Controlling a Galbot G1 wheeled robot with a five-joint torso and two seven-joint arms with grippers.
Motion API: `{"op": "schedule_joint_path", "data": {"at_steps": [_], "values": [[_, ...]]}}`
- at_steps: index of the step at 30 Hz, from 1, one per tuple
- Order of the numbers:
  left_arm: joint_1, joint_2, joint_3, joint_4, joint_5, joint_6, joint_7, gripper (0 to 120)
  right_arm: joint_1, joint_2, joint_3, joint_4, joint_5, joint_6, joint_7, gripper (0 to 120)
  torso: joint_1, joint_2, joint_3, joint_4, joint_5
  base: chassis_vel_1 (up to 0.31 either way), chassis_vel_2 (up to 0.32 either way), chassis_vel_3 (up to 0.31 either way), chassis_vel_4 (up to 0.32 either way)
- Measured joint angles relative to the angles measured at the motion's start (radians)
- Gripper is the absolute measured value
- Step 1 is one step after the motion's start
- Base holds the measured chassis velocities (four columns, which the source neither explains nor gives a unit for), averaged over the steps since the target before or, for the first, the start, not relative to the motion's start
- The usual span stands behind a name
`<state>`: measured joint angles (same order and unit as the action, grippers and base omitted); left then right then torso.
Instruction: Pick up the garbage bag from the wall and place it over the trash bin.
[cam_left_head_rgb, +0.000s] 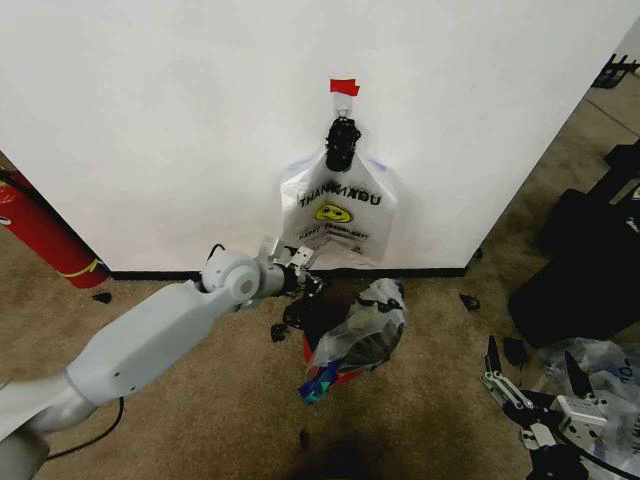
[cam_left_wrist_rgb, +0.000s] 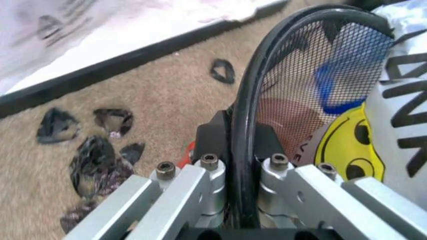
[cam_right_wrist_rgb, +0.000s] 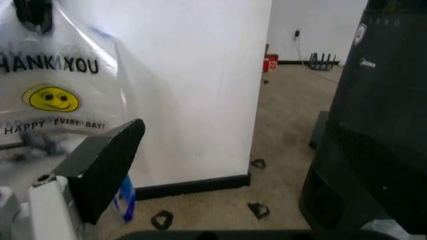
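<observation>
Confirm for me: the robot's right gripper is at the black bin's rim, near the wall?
Not the right one: the left gripper is at the black bin's rim near the wall, as the left wrist view shows.

Bag-draped trash bin close against wall

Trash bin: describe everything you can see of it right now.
The trash bin is round, made of black wire mesh with a solid black rim, with red showing low down. It sits on tan carpet near the wall's baseboard. The left gripper is clamped on its rim, one finger inside and one outside. The see-through garbage bag lies against it. Whether it stands upright is unclear.
</observation>
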<state>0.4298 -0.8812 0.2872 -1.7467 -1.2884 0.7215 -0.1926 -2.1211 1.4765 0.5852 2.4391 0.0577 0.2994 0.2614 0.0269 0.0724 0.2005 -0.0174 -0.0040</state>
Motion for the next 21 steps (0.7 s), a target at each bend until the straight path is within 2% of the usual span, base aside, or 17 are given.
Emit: {"op": "schedule_joint_path", "data": {"at_steps": [2,5,9,10,13,17,18,21], "values": [[0.017,0.004,-0.015,-0.022,-0.023,-0.012,-0.037,2,0.002,-0.001,-0.002,-0.001,0.0,-0.001,0.001,100,0.0,0.0,0.0,0.0001,0.0,0.0,0.0,0.0,0.0],[0.094,0.015,-0.082,-0.111,-0.092,-0.064,-0.176,2,0.005,-0.003,-0.01,-0.001,0.0,-0.007,0.004,100,0.0,0.0,0.0,0.0,0.0001,0.0,0.0,0.0,0.0],[0.192,0.019,-0.152,-0.2,-0.128,-0.116,-0.31,2,0.004,-0.002,-0.017,-0.001,-0.008,-0.007,0.005,100,0.0,0.0,0.0,0.0003,0.0001,0.0,0.0,0.0,0.0],[0.192,0.019,-0.152,-0.2,-0.128,-0.116,-0.31,2,0.004,-0.002,-0.017,-0.001,-0.008,-0.007,0.005,100,0.0,0.0,0.0,0.0003,0.0001,0.0,0.0,0.0,0.0],[0.256,0.019,-0.182,-0.252,-0.146,-0.16,-0.422,2,0.0,-0.002,-0.021,-0.001,-0.014,-0.003,0.006,100,0.0,0.0,0.0,0.0002,0.0001,0.0,0.0,0.0,0.0],[0.312,0.002,-0.202,-0.278,-0.152,-0.234,-0.538,2,-0.002,0.0,-0.028,-0.001,-0.024,-0.001,0.006,100,0.0,0.0,0.0,0.0003,0.0002,0.0,0.0,0.0,0.0],[0.312,0.002,-0.202,-0.278,-0.152,-0.234,-0.538,2,-0.002,0.0,-0.028,-0.001,-0.024,-0.001,0.006,100,0.0,0.0,0.0,0.0003,0.0002,0.0,0.0,0.0,0.0],[0.353,-0.026,-0.202,-0.283,-0.121,-0.321,-0.598,2,-0.007,0.001,-0.033,-0.001,-0.026,0.0,0.015,100,0.0,0.0,0.0,0.0001,0.0002,0.0,0.0,0.0,0.0]]}}
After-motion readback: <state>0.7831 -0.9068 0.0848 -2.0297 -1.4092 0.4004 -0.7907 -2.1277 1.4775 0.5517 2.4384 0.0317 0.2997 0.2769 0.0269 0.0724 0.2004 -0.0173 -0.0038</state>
